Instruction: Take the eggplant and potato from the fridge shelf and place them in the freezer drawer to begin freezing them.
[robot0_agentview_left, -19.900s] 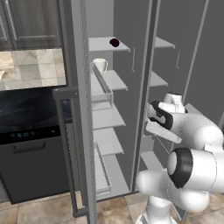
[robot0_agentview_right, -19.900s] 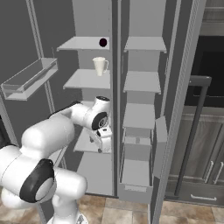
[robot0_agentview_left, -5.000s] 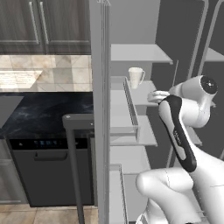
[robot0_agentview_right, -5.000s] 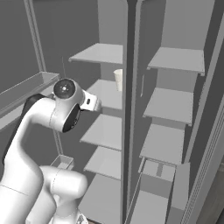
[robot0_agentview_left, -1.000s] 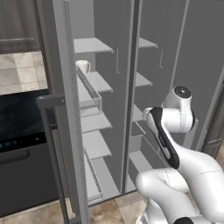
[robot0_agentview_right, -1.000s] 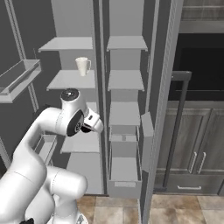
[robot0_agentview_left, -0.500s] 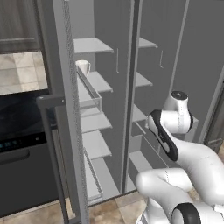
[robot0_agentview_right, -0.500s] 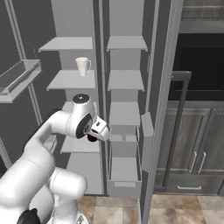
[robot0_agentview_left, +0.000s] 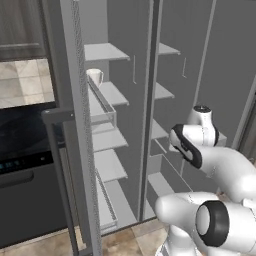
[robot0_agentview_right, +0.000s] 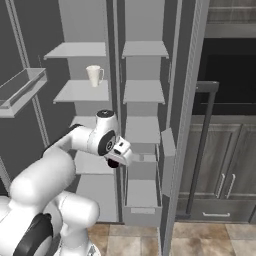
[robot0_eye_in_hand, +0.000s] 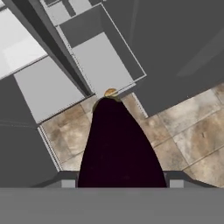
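Observation:
My gripper (robot0_agentview_right: 119, 154) is shut on the eggplant (robot0_eye_in_hand: 120, 148), a dark purple, almost black lump that fills the lower middle of the hand view; in the right base view the eggplant (robot0_agentview_right: 113, 163) peeks out under the hand. The hand hangs in front of the fridge's lower shelves, just left of the divider. The freezer drawer (robot0_agentview_right: 142, 214) is a grey bin pulled out low in the right column. In the hand view the freezer drawer (robot0_eye_in_hand: 103, 64) lies open beyond the eggplant's tip. The potato is out of view.
A white cup (robot0_agentview_right: 94, 75) stands on an upper shelf of the left column, also seen in the left base view as the cup (robot0_agentview_left: 94, 76). The open fridge door (robot0_agentview_left: 70, 125) with its see-through bin stands at the left. A dark oven (robot0_agentview_right: 227, 75) and cabinets flank the right.
The hand has come down and swung a little toward the right column, still holding the eggplant. The base and the drawer have stayed put.

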